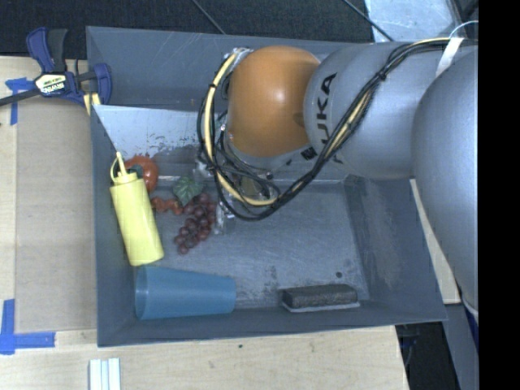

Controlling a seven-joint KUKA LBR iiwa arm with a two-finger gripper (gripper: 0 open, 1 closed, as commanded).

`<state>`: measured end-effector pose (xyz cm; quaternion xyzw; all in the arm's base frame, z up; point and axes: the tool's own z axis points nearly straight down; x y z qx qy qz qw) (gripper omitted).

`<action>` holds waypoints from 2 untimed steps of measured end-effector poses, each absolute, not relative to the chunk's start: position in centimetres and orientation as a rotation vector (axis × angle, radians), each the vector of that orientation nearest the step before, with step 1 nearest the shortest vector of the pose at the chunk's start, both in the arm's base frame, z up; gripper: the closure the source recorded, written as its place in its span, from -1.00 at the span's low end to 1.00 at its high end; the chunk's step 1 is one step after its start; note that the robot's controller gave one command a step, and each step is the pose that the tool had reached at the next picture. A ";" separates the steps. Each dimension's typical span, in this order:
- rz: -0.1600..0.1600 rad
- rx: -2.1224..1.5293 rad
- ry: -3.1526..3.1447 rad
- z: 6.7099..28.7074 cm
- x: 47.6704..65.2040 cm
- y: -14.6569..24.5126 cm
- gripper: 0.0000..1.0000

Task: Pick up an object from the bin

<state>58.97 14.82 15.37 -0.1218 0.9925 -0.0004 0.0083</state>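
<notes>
Grape bunch [195, 224]: a dark purple cluster lay on the floor of the bin [325, 234], in the left half, about midway between the far wall and the near wall. A green leaf [187, 188] sat at its far end.

1. Tool position. The gripper [227, 204] hung just beside the cluster's right edge, under the orange cover [268, 100] and its cable loops. Its state could not be determined, as the cover and cables masked it. No item was seen held.

2. Neighbouring items. A yellow squeeze bottle [136, 218] lay along the left wall, near the cluster but apart from it. A small red-orange item [145, 169] lay at the bottle's far end. A blue cup [183, 292] lay on its side in the near-left corner. A dark grey bar [319, 297] lay along the near wall, well apart.

3. Handling assessment. The cluster was judged to be a light imitation fruit, lumpy and somewhat yielding, with rounded beads that could slip.

4. Recommended hold. Close across the widest part of the cluster, where several beads would bear on each side. The narrow near tip was judged a poor hold.
</notes>
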 end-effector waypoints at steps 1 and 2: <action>0.003 -0.308 3.107 7.5 59.5 14.1 -1.00; -0.006 -0.762 3.013 7.3 61.4 13.8 -1.00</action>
